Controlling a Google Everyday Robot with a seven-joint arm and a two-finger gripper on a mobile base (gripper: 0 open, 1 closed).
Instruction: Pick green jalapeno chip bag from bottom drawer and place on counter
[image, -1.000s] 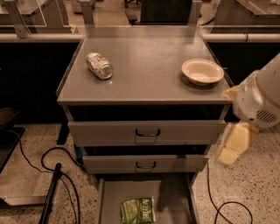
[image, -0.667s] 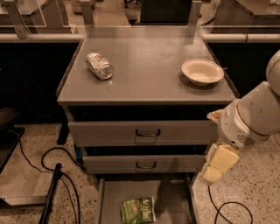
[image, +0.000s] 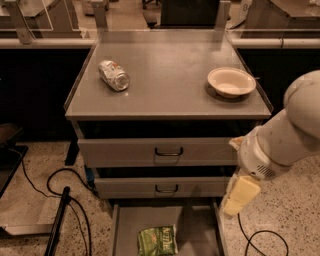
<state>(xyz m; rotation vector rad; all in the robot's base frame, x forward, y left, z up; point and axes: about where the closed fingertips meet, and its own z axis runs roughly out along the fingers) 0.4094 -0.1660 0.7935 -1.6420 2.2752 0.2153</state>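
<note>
The green jalapeno chip bag (image: 158, 240) lies flat on the floor of the pulled-out bottom drawer (image: 197, 227), near its front middle. My gripper (image: 239, 196) is the pale yellow piece at the end of the white arm (image: 285, 140). It hangs to the right of the cabinet, just above the drawer's right rear corner and up to the right of the bag, not touching it. The counter (image: 170, 80) is the grey cabinet top above.
A crushed silver can (image: 114, 75) lies on the counter's left and a pale bowl (image: 231, 81) on its right. Two upper drawers with black handles (image: 168, 151) are closed. Black cables (image: 55, 185) and a dark pole (image: 57, 222) lie on the speckled floor at left.
The arm has swung left and downward, bringing the gripper from beside the middle drawers to the right rear corner of the bottom drawer. The bag, can and bowl have not moved.
</note>
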